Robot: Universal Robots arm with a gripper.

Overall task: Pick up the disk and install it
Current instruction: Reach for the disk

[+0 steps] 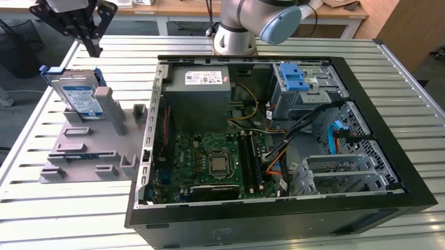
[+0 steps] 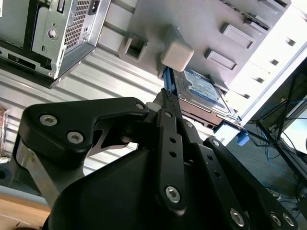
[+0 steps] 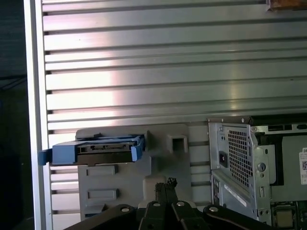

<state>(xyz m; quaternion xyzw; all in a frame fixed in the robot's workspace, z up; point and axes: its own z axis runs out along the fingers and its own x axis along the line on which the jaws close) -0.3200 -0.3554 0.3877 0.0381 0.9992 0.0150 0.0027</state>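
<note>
While the black gripper (image 1: pixel 93 48) hangs upper left, fingers pressed together, above the upright blue-framed silver disk (image 1: pixel 78 98), descending unopened risks knocking it over.

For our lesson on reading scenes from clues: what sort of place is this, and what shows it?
Probably a robotics lab or workshop: an open computer case lies on a slatted metal table, a grey fixture props up the disk, and the arm's gripper hangs near it.

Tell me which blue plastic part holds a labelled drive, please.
The blue frame on the grey stand: it surrounds the disk, whose white and blue label shows. The blue latch inside the computer case is bare plastic.
</note>
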